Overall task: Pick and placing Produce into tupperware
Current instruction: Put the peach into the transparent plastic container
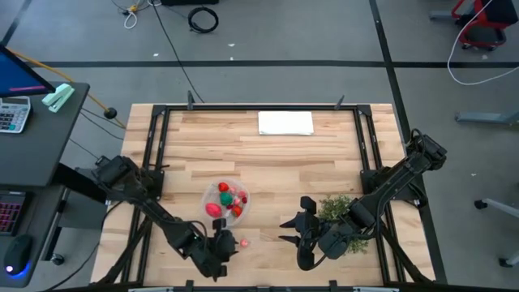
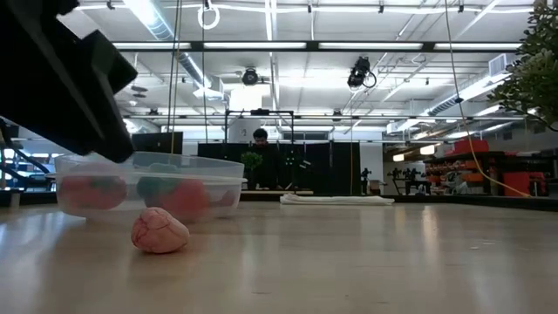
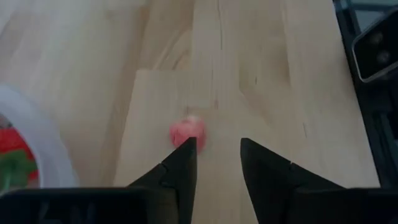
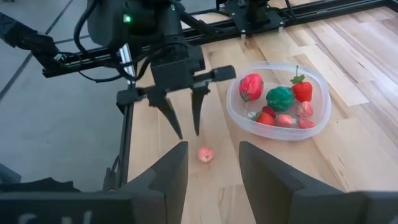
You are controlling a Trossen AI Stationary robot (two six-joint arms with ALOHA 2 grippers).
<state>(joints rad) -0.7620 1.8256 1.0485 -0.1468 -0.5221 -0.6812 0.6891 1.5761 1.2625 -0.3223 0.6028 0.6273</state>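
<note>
High view: tupperware (image 1: 225,200) sat mid-bench, one pink produce piece (image 1: 242,242) just beside it, under left gripper (image 1: 220,242).

Left wrist view: looked light, squishy, round; best pinched across its middle. Jaws parted, gripping nothing.

Right wrist view: hovered tilted, pointing down. Right gripper (image 4: 213,158) waited nearby, jaws apart, empty.

Two black jointed arms, tapered pointed fingers (image 4: 196,109), black cables, green indicator light
</note>
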